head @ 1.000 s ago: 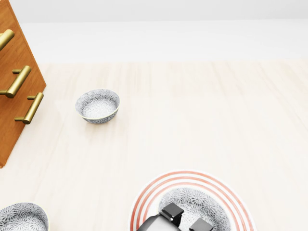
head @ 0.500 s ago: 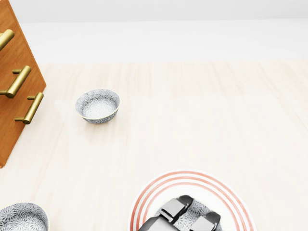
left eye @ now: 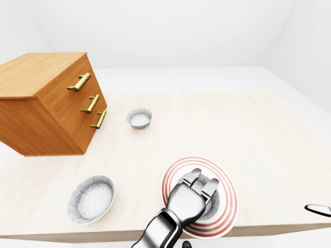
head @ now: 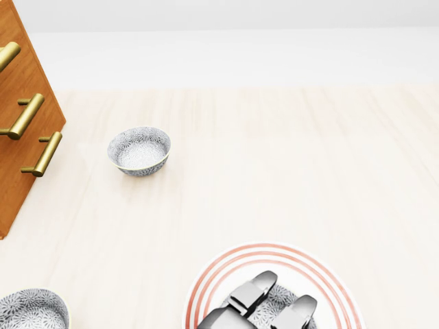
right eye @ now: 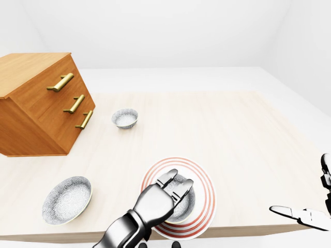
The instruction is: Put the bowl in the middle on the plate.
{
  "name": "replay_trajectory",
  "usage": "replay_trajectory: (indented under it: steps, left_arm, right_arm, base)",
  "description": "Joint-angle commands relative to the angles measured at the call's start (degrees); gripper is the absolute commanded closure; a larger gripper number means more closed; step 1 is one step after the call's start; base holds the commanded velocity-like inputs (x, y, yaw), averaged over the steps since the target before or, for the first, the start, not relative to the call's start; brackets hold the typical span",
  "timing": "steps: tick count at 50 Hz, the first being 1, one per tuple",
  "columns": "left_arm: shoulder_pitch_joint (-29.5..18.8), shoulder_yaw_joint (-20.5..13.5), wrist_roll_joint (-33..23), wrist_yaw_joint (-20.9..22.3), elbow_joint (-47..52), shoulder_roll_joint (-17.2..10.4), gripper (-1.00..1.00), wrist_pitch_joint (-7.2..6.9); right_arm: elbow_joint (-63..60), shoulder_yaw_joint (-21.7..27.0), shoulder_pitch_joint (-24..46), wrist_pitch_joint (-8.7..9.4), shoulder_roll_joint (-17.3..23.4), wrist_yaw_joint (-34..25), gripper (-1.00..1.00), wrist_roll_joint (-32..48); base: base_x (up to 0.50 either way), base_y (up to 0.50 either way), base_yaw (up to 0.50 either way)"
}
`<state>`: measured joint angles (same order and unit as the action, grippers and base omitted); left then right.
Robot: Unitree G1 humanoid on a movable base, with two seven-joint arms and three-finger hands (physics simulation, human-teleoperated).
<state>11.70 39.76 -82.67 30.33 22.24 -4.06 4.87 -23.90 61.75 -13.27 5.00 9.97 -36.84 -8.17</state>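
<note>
At the table's edge nearest the robot, the left-eye view shows the bowl (left eye: 214, 206) on the plate (left eye: 231, 199), directly under the left hand (left eye: 187, 199). The head view shows its fingers (head: 252, 291) straight and apart, not gripping. In the right-eye view the right hand (right eye: 302, 214) is spread, well apart.

Patterned bowl (right eye: 185, 206), upright, plate (right eye: 206, 192) ctr.

We see a wooden drawer chest (left eye: 46, 103) at ten o'clock on the pale table (left eye: 248, 129) — three brass handles (left eye: 90, 103) on its face. At its three o'clock sits a small patterned bowl (left eye: 139, 118); a larger bowl (left eye: 91, 199) lies at seven o'clock.
</note>
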Motion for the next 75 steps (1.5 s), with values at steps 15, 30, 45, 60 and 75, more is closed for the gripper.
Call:
replay_trajectory:
  steps: [15,30,45,60,75]
  left_arm:
    - [-1.1,-4.4,3.2,4.7,4.3,0.5,-1.0,-0.36]
    - [-2.7,-8.1,4.5,8.2,6.2,1.7,-1.0,-0.28]
    - [-6.2,-15.1,7.8,9.7,9.7,3.2,-1.0,0.05]
    - [-11.7,-23.3,13.7,9.7,14.1,5.4,-1.0,-6.58]
    - [-18.0,-29.0,22.7,9.7,13.5,6.6,-1.0,-9.87]
  right_arm:
    - [1.3,-0.6,-0.1,0.0,0.1,0.2,-1.0,0.3]
    - [0.6,-0.1,-0.4,0.0,-0.4,-0.6,-1.0,0.5]
    - [0.8,-0.5,-0.4,0.0,-0.4,-0.5,-1.0,0.8]
    - [1.7,-0.9,-0.4,0.0,-0.5,-0.7,-1.0,1.1]
    - [3.1,-1.4,-0.4,0.0,-0.4,-0.5,-1.0,1.5]
  base:
    - [0.0,0.0,0.0]
    - [0.0,0.0,0.0]
    - [0.0,0.0,0.0]
    - [0.0,0.0,0.0]
    - [0.0,0.0,0.0]
